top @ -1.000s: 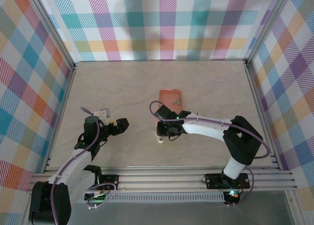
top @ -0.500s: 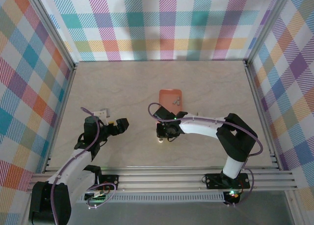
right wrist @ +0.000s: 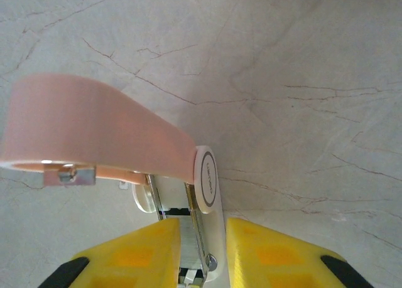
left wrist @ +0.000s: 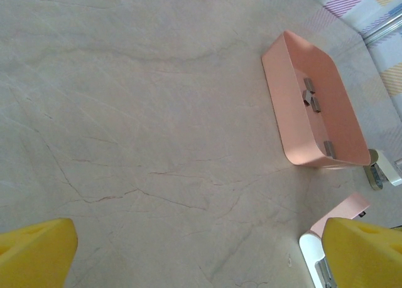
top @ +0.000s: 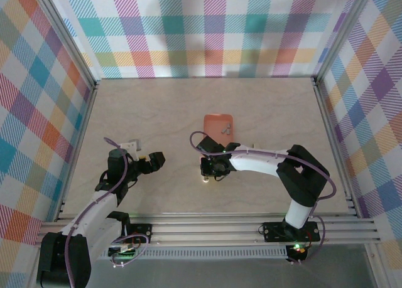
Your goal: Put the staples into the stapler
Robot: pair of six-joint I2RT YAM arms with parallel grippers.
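The far end of the table [top: 188, 96] lies bare up to the back wall [top: 207, 31], so a gripper can pass there freely. Near the middle stands the tray [top: 218, 118], and its low rim is an obstacle. Just in front of it the right gripper [top: 209, 173] sits low, its fingers closing on the stapler [right wrist: 204, 194], whose pink lid stands raised. The right arm [top: 264, 161] crosses the near right part of the table. Between the stapler and the left gripper [top: 157, 159], whose jaws are wide apart, a bare strip of table is free. The side walls [top: 38, 112] close the table on both sides.
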